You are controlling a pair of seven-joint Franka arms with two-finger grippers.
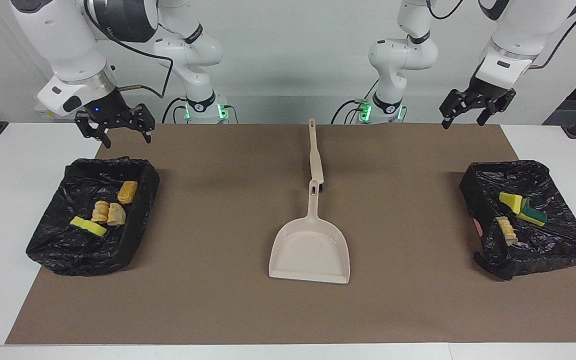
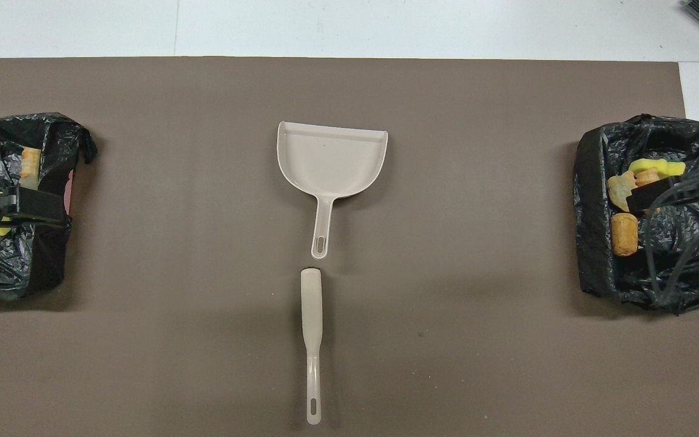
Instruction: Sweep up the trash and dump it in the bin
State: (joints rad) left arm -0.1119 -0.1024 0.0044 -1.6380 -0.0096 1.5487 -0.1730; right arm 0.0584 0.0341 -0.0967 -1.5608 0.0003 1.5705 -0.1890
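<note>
**Inspector:** Report, nearest to you first.

**Robot:** My right gripper (image 1: 114, 131) hangs over the mat edge by the black-bagged bin at my right arm's end (image 1: 48, 250), jaws apart, empty. My left gripper (image 1: 475, 111) hangs likewise by the other black-bagged bin (image 1: 568, 250), jaws apart, empty. Both arms wait. Between them lies the slim beige plastic brush (image 1: 314, 152); just past it lies the beige plastic dustpan (image 1: 310, 250).

**Inspector:** The trash?

**Robot:** Inside the bins. Tan bread-like chunks (image 1: 113, 205) and a yellow, green-backed sponge piece (image 1: 88, 226) lie in one; yellow-and-green sponge pieces (image 1: 520, 206) and a tan chunk (image 1: 507, 230) lie in the other. I see none on the brown mat (image 1: 208, 300).

**Inspector:** Risks?

**Robot:** I judge the job finished. A careless descent could snag a loose liner and tip scraps out.
</note>
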